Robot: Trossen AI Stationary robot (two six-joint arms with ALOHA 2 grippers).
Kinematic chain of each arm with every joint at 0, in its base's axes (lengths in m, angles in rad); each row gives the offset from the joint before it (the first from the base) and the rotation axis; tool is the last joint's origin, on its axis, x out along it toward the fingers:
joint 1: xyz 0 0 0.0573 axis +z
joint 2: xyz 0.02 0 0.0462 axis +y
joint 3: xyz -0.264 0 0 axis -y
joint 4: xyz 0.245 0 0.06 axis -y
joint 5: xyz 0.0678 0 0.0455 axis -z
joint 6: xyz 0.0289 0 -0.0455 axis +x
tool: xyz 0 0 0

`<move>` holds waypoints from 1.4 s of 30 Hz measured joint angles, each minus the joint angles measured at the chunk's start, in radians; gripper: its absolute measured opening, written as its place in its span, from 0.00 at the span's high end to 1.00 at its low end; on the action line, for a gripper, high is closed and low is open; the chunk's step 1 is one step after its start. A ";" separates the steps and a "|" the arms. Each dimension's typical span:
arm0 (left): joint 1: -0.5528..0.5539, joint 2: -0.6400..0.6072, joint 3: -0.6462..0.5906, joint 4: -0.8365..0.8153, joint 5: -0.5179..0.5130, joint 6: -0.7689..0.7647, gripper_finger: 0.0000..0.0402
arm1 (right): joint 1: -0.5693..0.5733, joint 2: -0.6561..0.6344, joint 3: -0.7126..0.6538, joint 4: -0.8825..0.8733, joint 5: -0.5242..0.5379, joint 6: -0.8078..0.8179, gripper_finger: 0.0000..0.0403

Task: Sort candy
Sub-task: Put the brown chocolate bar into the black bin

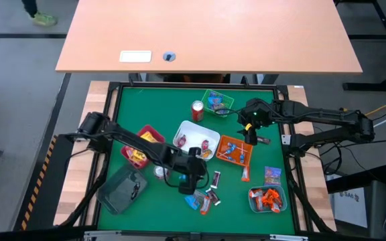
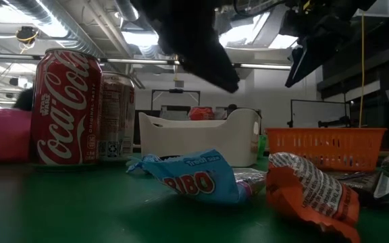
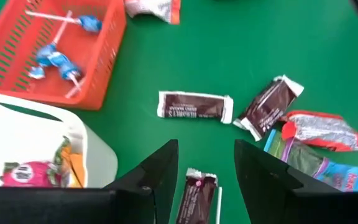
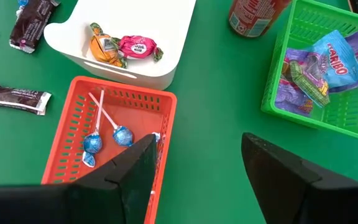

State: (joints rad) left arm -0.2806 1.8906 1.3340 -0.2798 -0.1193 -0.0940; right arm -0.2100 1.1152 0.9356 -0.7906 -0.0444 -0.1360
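Candy lies loose on the green mat: a dark bar [image 3: 194, 106], a second dark bar [image 3: 269, 106], a red-and-silver wrapper [image 3: 322, 130] and a blue packet [image 2: 188, 175]. My left gripper [image 3: 205, 168] hovers open over this pile [image 1: 203, 199]. A third dark bar [image 3: 194, 199] with a white stick beside it shows between its fingers, and I see no touch. My right gripper [image 4: 197, 155] stands open above the orange basket [image 4: 110, 137], which holds blue lollipops [image 4: 107, 138]. In the high view my right gripper [image 1: 250, 130] is right of centre.
A white tray [image 4: 123, 37] holds three wrapped sweets. A green basket [image 4: 322, 68] holds purple-blue packets. A red can [image 1: 198, 109] stands at the back, another can [image 1: 159, 173] near my left arm. A pink tray [image 1: 143, 144], a grey tray [image 1: 122, 189] and a teal tray [image 1: 268, 199] stand around.
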 joint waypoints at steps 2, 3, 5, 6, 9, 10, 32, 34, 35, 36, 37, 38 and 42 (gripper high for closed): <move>0.000 0.017 0.001 0.000 0.000 0.000 0.64 | 0.000 0.000 0.000 0.001 0.000 0.000 0.42; 0.000 0.027 0.001 0.000 0.000 0.000 0.64 | 0.000 0.000 0.000 0.000 0.000 0.000 0.42; 0.000 0.049 0.001 -0.004 0.000 0.000 0.64 | 0.000 0.000 0.000 0.001 0.000 0.000 0.42; 0.000 0.059 0.001 -0.005 -0.001 0.000 0.64 | 0.000 0.000 0.000 0.001 0.000 0.000 0.42; 0.000 0.086 0.001 -0.018 0.002 0.000 0.64 | 0.000 0.000 0.000 0.001 0.000 0.000 0.42; 0.000 0.093 0.001 -0.028 0.002 0.000 0.64 | 0.000 0.000 0.000 0.001 0.000 0.000 0.42; 0.001 0.101 -0.047 -0.133 0.001 -0.001 0.64 | 0.000 0.000 0.000 0.002 0.000 0.000 0.42; 0.001 0.101 -0.052 -0.130 0.002 -0.001 0.64 | 0.000 0.000 0.000 0.002 0.000 0.000 0.42; 0.001 0.101 -0.055 -0.129 0.002 0.000 0.64 | 0.000 0.000 0.000 0.002 0.000 0.000 0.42; 0.001 0.101 -0.058 -0.129 0.002 0.000 0.64 | 0.000 0.000 0.000 0.002 0.000 0.000 0.42; 0.001 0.101 -0.062 -0.129 0.002 0.000 0.64 | 0.000 0.000 0.000 0.002 0.000 0.000 0.42; 0.002 0.101 -0.065 -0.129 0.002 0.000 0.64 | 0.000 0.000 0.000 0.002 0.000 0.000 0.42; 0.004 0.101 -0.065 -0.131 -0.009 0.000 0.66 | 0.000 0.000 0.000 0.002 0.000 0.000 0.42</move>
State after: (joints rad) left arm -0.2768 1.9919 1.2686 -0.4110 -0.1279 -0.0940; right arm -0.2098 1.1156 0.9352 -0.7891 -0.0448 -0.1360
